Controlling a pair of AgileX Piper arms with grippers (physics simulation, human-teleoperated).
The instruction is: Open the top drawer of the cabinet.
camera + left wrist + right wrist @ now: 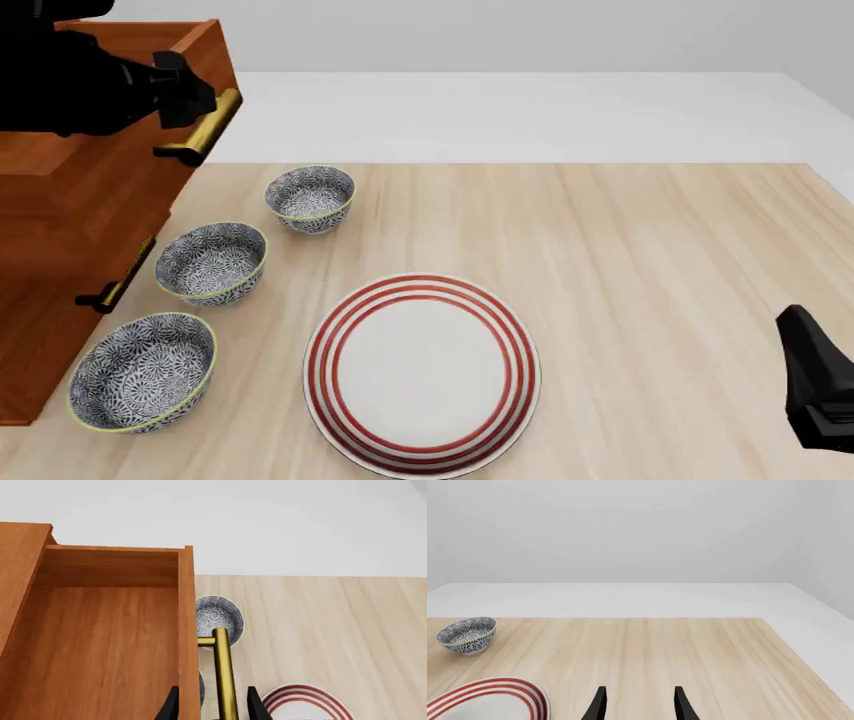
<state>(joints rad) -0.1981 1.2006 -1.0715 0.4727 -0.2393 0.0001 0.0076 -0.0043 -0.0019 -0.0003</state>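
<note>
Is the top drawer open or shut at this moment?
Open: the top drawer shows its boxlike wooden inside, which looks empty. The left hand straddles its brass handle.

No readable text, labels, brand names, numbers or signs appear in any of the three views; the surfaces carry only wood grain, patterns and stripes.
</note>
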